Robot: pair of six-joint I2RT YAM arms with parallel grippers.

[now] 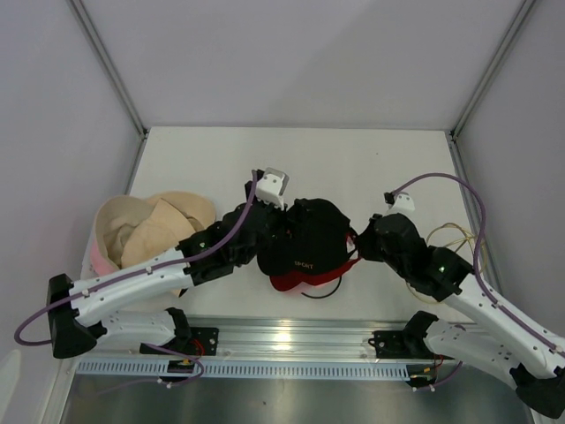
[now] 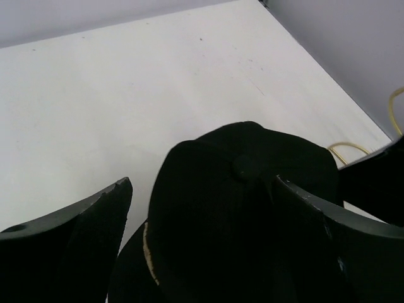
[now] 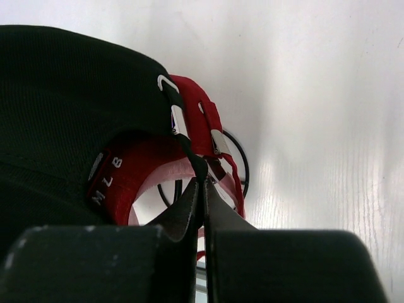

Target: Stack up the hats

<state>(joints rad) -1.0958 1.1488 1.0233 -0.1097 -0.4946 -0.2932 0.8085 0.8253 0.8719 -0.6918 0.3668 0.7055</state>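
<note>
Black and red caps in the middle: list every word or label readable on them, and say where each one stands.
"MLB": white letters on the red cap under the black cap, right wrist view.
White lettering on the cap's outer black fabric, top view: too small to read.
Left wrist view: no text.

The counter [image 1: 353, 168] is white with a faint wood grain, closed in by pale walls on three sides. At its left edge lies a crumpled beige hat [image 1: 154, 230], with the rim of a pink hat [image 1: 95, 258] showing beneath it. In the middle sits a black baseball cap [image 1: 309, 238], a red cap under it showing toward the near edge, over a thin black wire hoop [image 1: 322, 291]. Tan wire hoops [image 1: 450, 237] lie by the right edge, well apart from the beige hat.
</note>
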